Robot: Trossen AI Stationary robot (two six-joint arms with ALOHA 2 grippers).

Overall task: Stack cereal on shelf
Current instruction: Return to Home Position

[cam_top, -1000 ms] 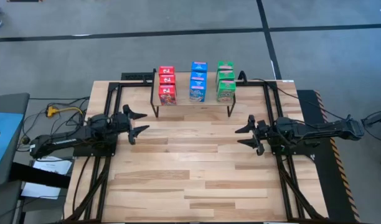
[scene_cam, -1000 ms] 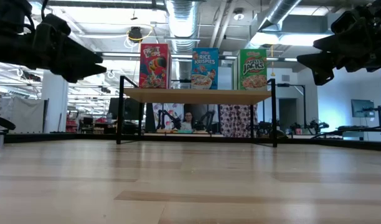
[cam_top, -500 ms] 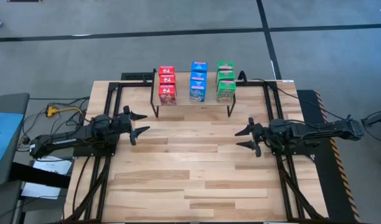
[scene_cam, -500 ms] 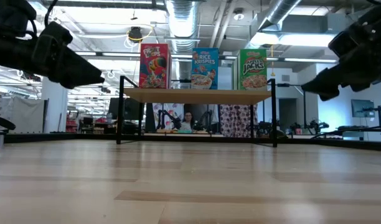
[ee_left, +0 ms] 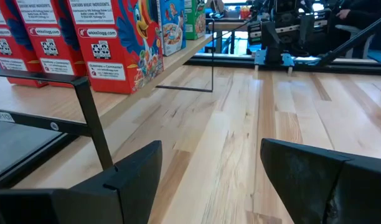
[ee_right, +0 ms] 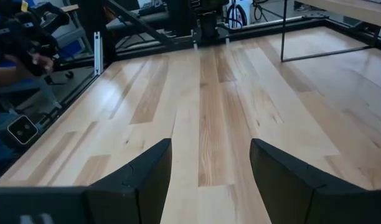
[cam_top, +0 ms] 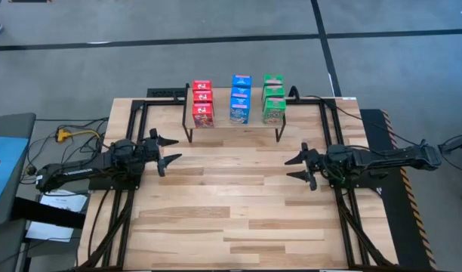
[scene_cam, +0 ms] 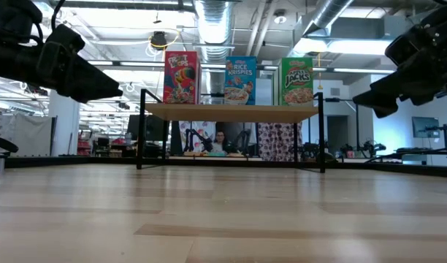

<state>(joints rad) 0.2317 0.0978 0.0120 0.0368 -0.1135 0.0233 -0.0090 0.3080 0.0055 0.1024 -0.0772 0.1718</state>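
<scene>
Nine boxes (cam_top: 240, 106) stand on the shelf (scene_cam: 231, 111). The left gripper (cam_top: 174, 149) and right gripper (cam_top: 289, 168) are spread wide, holding nothing.

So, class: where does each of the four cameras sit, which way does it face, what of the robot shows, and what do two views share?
High: overhead, facing down at a slant; both arms, left pincer and right pincer open.
Low: tabletop height, facing the shelf; arms at upper corners.
Left wrist: faces red cereal past its fingers.
Right wrist: faces the table past its fingers.
Shared: high and low both show the shelf.
</scene>
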